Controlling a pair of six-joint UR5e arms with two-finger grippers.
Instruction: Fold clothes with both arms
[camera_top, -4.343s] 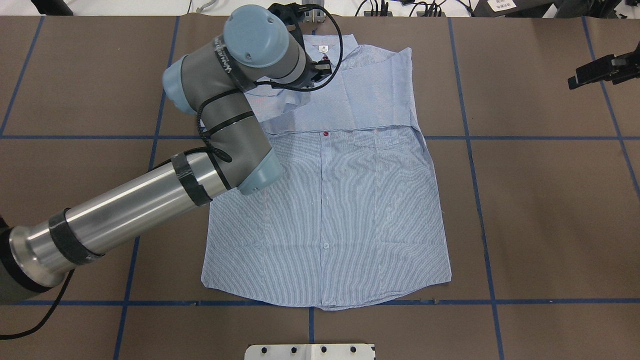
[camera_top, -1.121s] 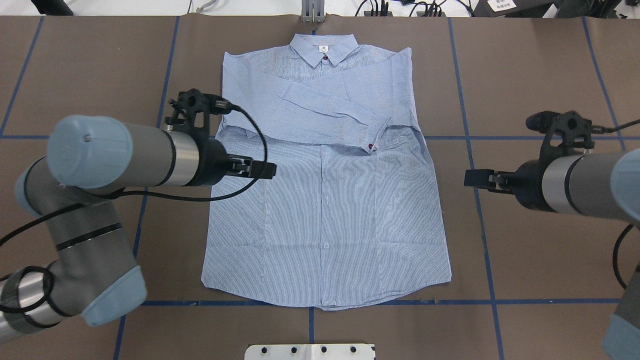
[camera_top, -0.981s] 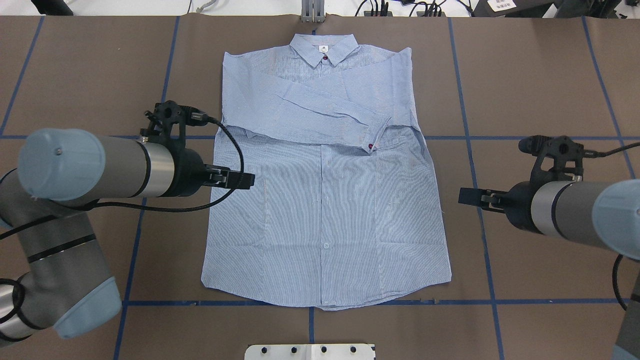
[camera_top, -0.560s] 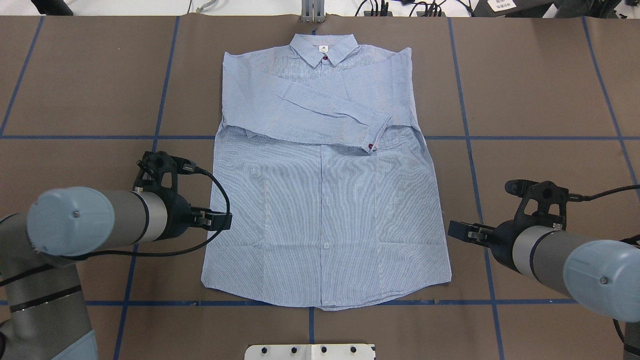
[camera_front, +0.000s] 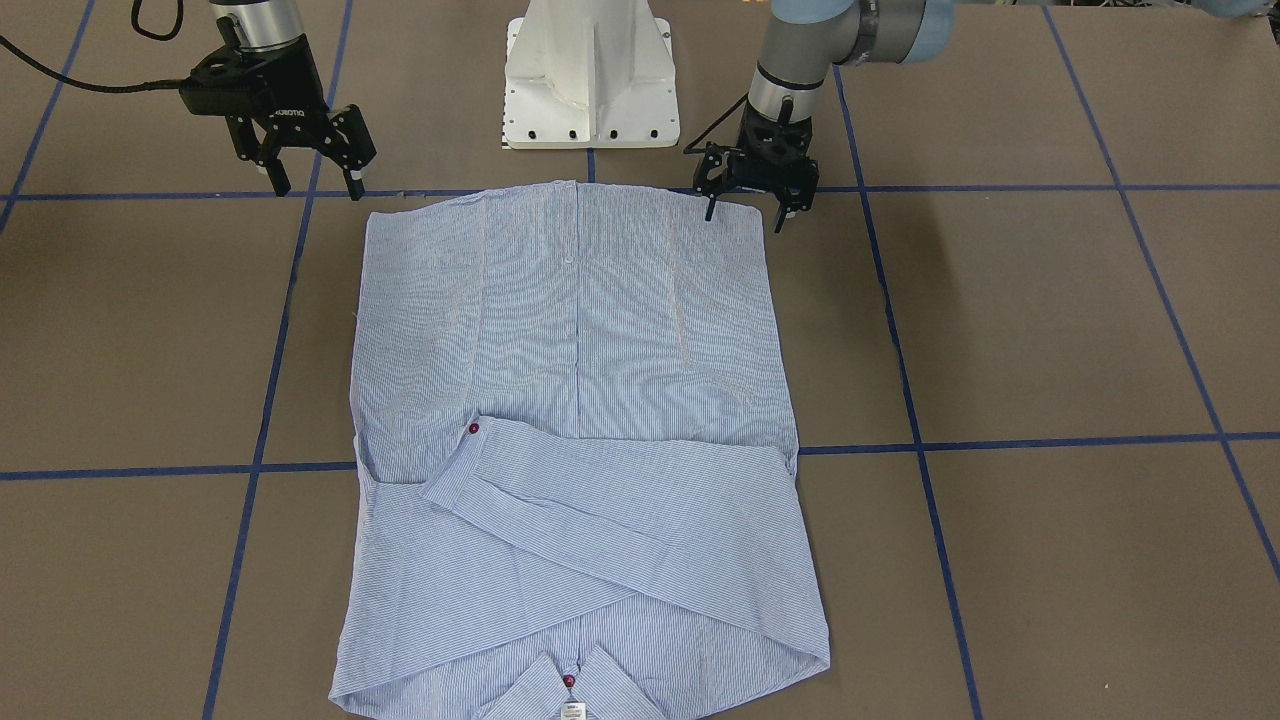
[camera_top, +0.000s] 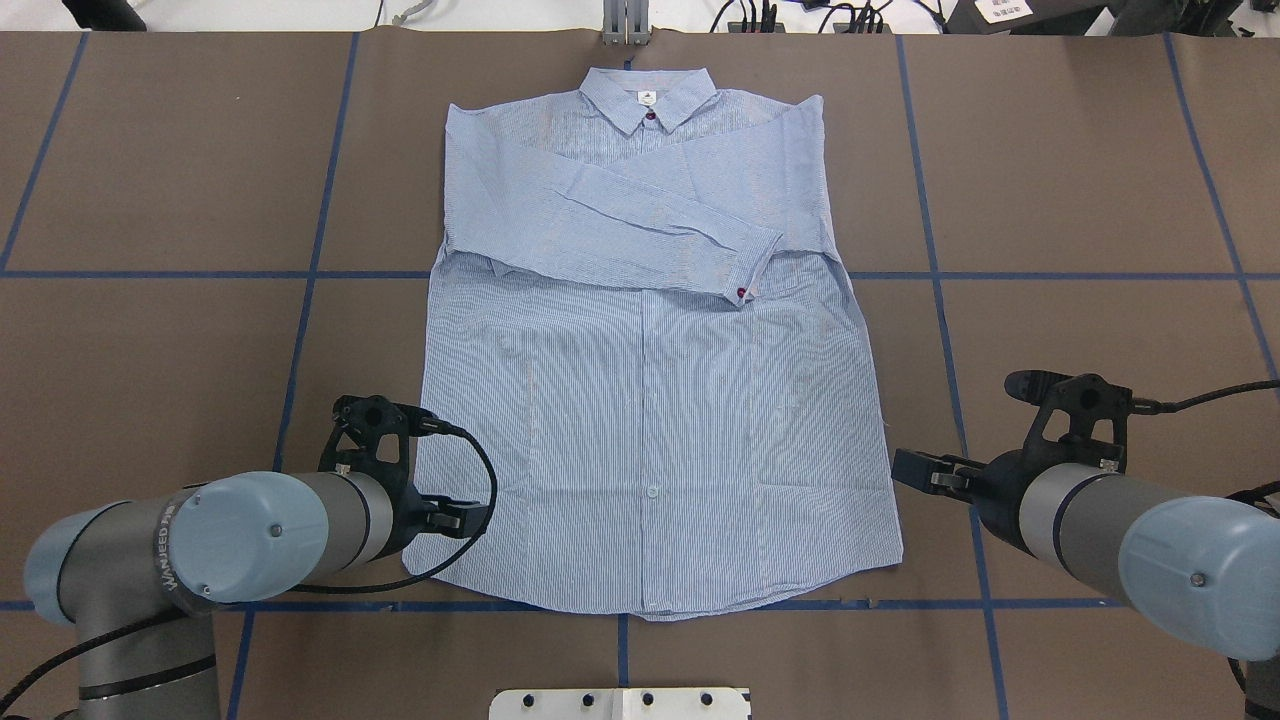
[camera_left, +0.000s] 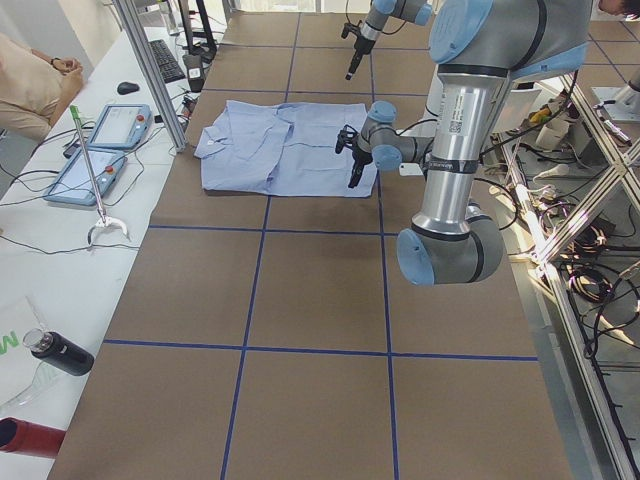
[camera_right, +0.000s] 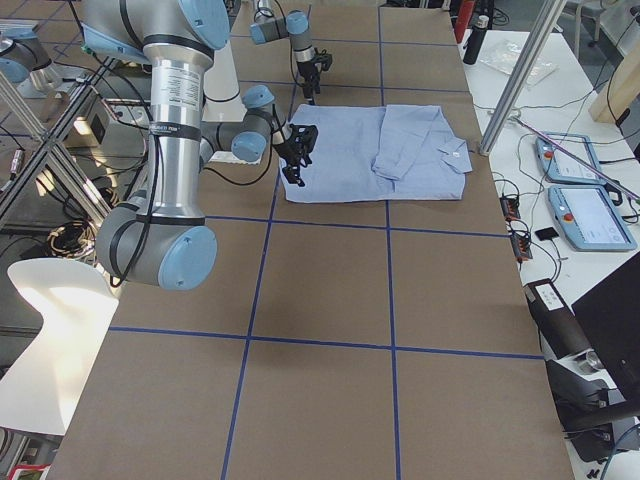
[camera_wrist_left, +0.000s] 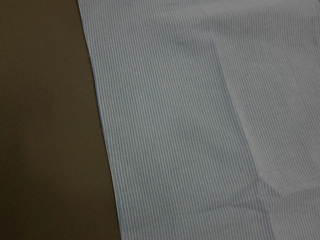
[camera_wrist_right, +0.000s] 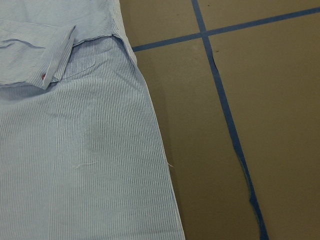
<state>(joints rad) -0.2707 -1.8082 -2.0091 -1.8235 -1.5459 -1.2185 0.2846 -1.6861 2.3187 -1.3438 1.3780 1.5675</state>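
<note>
Frontally, unlike overhead, left end effector (camera_front: 743, 212) and right end effector (camera_front: 318, 188) gape, seemingly empty

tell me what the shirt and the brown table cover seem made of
The shirt: thin woven cloth, probably cotton or a blend, matte; fine stripes, soft creases, a loose thread at its edge. The table cover: matte brown sheet, perhaps paper; no shine. The blue lines: likely tape, one strip wavy.

Wide table (camera_top: 1050, 180) margins flank shirt (camera_top: 650, 420) both sides; white pedestal (camera_front: 590, 80) stands near hem.
</note>
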